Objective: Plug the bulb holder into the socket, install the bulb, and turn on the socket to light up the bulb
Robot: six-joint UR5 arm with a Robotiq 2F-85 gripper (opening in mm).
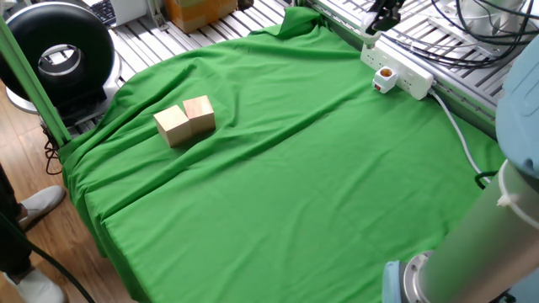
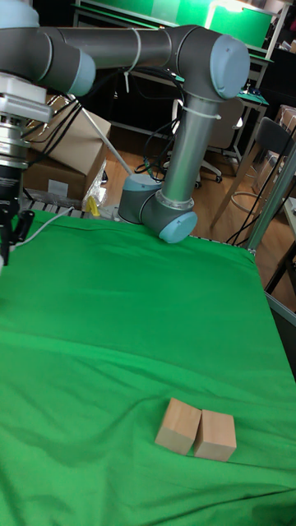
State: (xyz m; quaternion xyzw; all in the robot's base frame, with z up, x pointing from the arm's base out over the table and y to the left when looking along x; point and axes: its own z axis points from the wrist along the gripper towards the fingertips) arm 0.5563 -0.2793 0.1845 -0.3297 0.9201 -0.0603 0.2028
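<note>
The socket [image 1: 399,70], a long white power strip, lies at the far right of the green cloth. The bulb holder [image 1: 385,79] sits plugged into its near side, orange opening facing up. My gripper [image 1: 376,25] hangs just above the strip's far end, up and left of the holder, shut on the small white bulb [image 1: 370,34], which sticks out below the fingers. In the tall fixed view the gripper [image 2: 6,238] is at the left edge, cut off by the frame; the bulb, socket and holder are out of sight there.
Two wooden blocks [image 1: 185,120] [image 2: 197,429] sit side by side on the left of the cloth. The strip's white cable [image 1: 468,147] runs toward the right edge. The arm's grey body [image 1: 480,227] fills the lower right. Cables and metal rails lie behind the socket.
</note>
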